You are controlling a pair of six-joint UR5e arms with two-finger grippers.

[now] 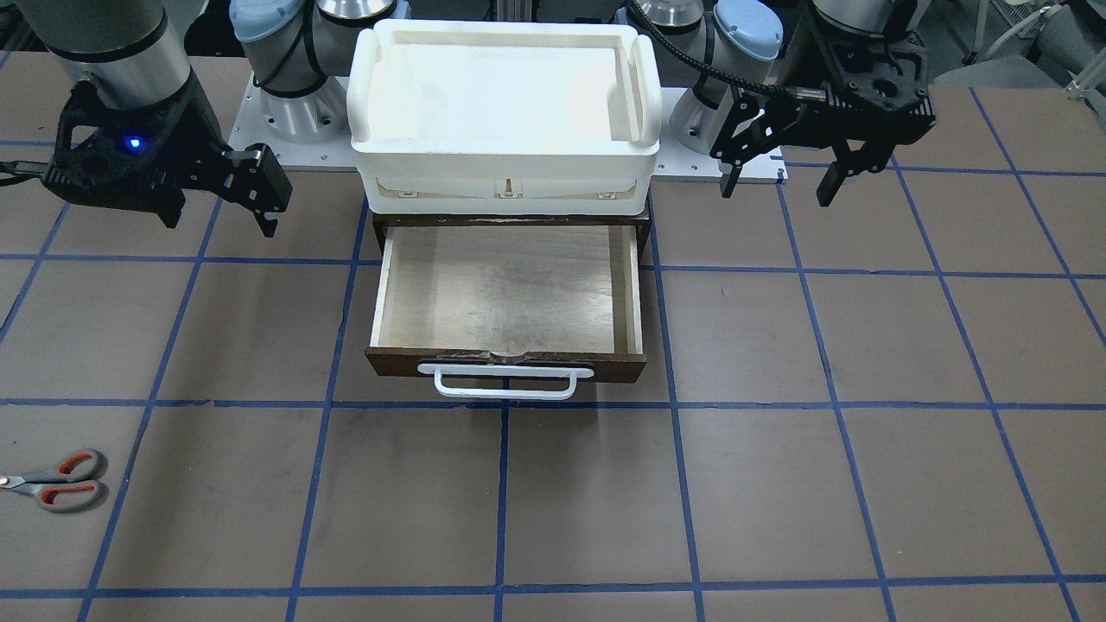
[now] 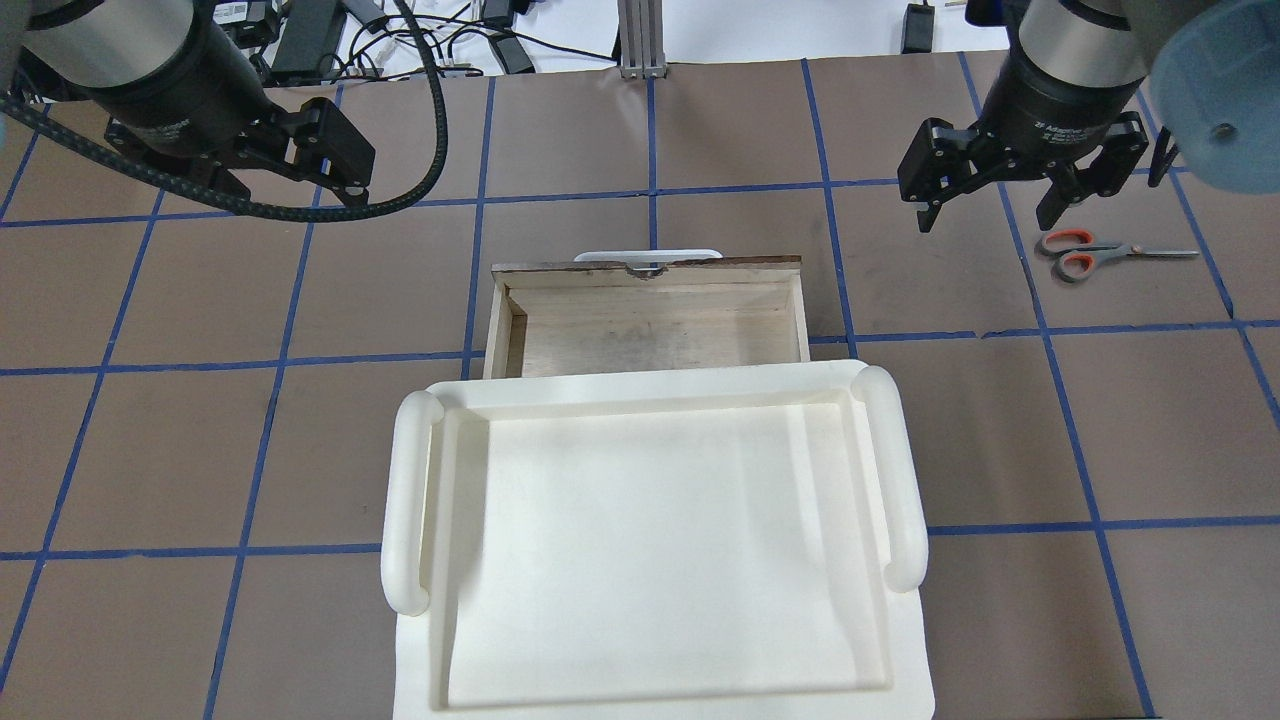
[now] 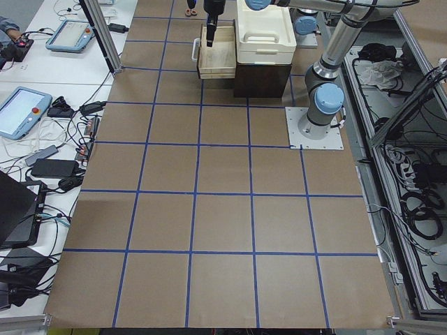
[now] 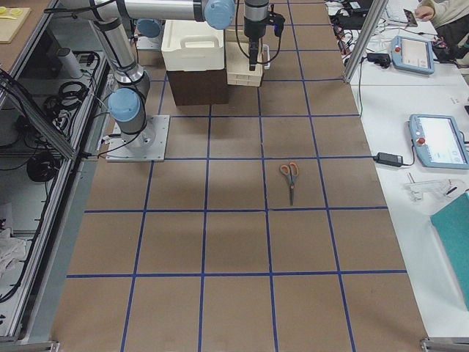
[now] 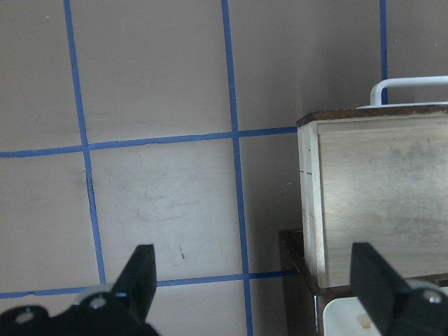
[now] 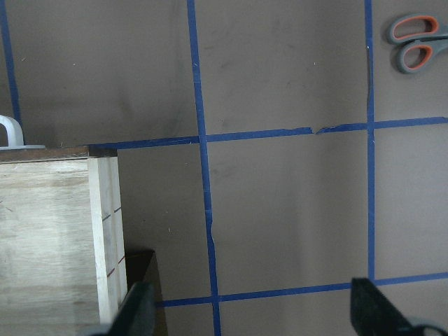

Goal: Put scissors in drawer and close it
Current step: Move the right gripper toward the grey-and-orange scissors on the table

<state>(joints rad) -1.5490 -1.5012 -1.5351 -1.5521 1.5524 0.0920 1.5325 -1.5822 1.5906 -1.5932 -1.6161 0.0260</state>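
Right claw (image 2: 985, 222) agape, scissors (image 1: 41, 481) blades cropped.

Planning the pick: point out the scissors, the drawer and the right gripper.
scissors (image 2: 1106, 250), overhead view, near the pivot.
drawer (image 1: 505, 294), front-facing view, bare plywood floor.
right gripper (image 2: 988, 222), overhead view, midway between fingertips.

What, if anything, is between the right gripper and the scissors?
Nothing visible. The right gripper hangs open near the scissors, with only tabletop showing between them. The drawer is pulled out, and nothing lies in it.
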